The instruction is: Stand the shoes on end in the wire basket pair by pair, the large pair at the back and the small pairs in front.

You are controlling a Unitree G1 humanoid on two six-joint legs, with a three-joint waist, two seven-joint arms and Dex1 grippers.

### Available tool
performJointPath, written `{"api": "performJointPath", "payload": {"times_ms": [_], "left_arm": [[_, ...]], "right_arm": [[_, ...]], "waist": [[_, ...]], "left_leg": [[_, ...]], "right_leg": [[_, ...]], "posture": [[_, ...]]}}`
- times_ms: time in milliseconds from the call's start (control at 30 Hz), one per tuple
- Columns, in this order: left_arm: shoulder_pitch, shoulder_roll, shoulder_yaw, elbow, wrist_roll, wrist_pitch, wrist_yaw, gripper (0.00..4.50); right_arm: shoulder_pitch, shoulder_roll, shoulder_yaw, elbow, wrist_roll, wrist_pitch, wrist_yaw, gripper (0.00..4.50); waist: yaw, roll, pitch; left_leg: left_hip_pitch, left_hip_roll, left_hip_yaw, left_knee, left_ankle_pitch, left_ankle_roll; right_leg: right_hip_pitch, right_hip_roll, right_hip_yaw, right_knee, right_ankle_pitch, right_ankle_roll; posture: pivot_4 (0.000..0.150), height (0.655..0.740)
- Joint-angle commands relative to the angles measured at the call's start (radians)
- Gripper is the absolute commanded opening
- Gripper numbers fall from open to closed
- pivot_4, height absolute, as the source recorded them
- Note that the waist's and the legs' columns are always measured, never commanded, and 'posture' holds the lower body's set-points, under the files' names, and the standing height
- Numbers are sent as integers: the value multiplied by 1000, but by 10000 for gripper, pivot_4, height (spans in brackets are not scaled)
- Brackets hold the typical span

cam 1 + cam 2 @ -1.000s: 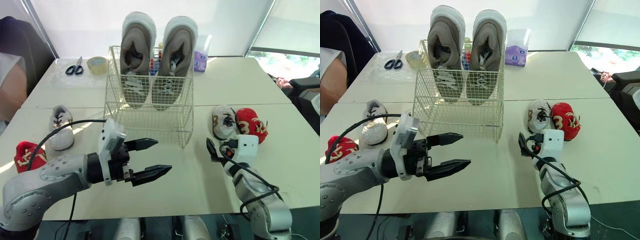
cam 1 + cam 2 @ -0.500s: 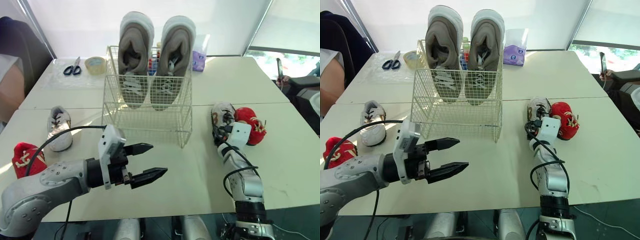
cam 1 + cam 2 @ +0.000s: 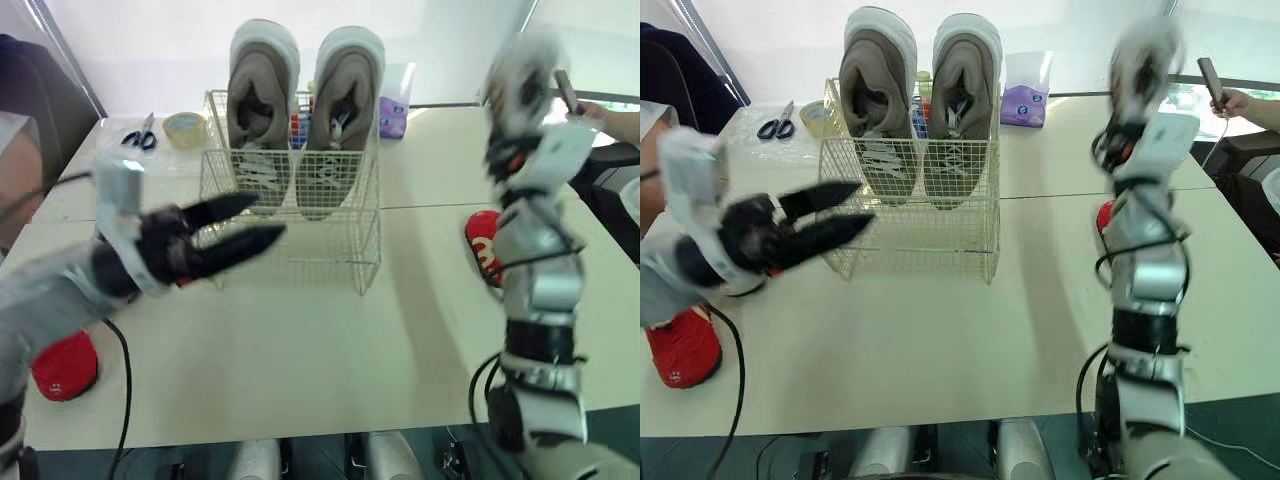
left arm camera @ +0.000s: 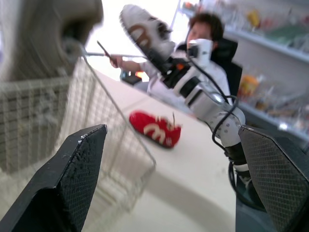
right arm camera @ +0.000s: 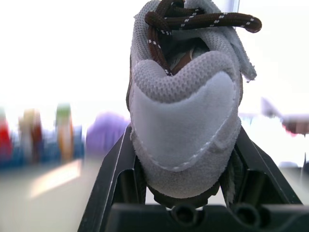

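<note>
One small grey shoe point(image 5: 186, 96), pinched in right tool point(image 5: 186, 159), held high to the right of wire basket point(image 3: 290, 240). Left tool point(image 3: 268, 217) spread, empty, at basket's front-left. Large pair point(image 3: 262, 110) at basket's back. Recommended: lower shoe upright into the front row, clearing the rim.

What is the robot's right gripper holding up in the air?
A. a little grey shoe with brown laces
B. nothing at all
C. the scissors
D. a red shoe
A: the right gripper grips the little grey shoe between its two black fingers, brown laces showing on top, while a red shoe lies on the table.
</note>
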Motion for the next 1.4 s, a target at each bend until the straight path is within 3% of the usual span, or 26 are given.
{"api": "performJointPath", "payload": {"times_ms": [33, 233, 433, 833, 1067, 1100, 1133, 1333, 1367, 1400], "left_arm": [[-144, 50, 29, 178, 61, -14, -35, 45000], [-429, 58, 31, 483, 35, 38, -59, 45000], [-570, 25, -16, 572, 68, 144, -170, 45000], [-679, -99, -46, 535, 49, 249, -175, 45000], [-649, -143, -113, 459, 137, 282, -222, 45000], [-647, -142, -110, 466, 138, 290, -235, 39507], [-648, -139, -102, 477, 131, 298, -244, 37202], [-643, -134, -73, 509, 132, 319, -266, 6978], [-633, -132, -70, 506, 136, 319, -267, 3837], [-627, -133, -69, 503, 140, 318, -270, 3837]], "right_arm": [[-130, -139, 71, 22, -17, -153, 238, 15448], [-352, -325, 110, 54, 177, -155, 697, 15448], [-457, -334, 181, 39, 276, -128, 960, 15448], [-369, -262, 259, -36, 260, -165, 1082, 15448], [-331, -264, 331, 22, 118, -386, 1158, 15448], [-337, -263, 330, 30, 116, -390, 1161, 15380], [-345, -263, 325, 37, 117, -390, 1160, 15380], [-354, -272, 313, 47, 123, -390, 1171, 15380], [-353, -273, 312, 46, 121, -387, 1169, 15380], [-353, -272, 310, 46, 122, -384, 1165, 15380]], "waist": [[-1, 0, 0], [-2, -2, 2], [-2, -3, 1], [0, -3, 1], [-2, -3, 1], [-2, -3, 1], [-3, -3, 1], [-2, -4, 2], [-2, -4, 2], [-2, -4, 2]], "left_leg": [[0, 0, 0, -1, 0, 0], [0, 1, 1, -2, 0, 0], [0, 1, 3, -2, -1, 2], [-1, 0, 3, 0, -1, 1], [0, 0, 3, 0, 1, -2], [0, 0, 3, 0, 3, -6], [0, 0, 3, 0, 3, -6], [0, 0, 2, 0, 4, -7], [0, 0, 2, 0, 4, -7], [0, 0, 3, 0, 4, -7]], "right_leg": [[0, 1, 0, 0, 0, 0], [0, 1, 0, -4, 0, 1], [1, -2, 0, -5, 1, 1], [1, -4, 0, -4, 1, 2], [1, -4, 0, -3, 2, 2], [1, -4, 0, -3, 2, 2], [1, -4, 0, -2, 2, 2], [0, -4, 0, 0, 1, 2], [0, -4, 0, 0, 1, 2], [0, -4, 0, 0, 1, 2]], "posture": [[1500, 7400], [1500, 7400], [1500, 7400], [1500, 7400], [1500, 7400], [1500, 7400], [1500, 7400], [1500, 7400], [1500, 7400], [1500, 7400]]}}
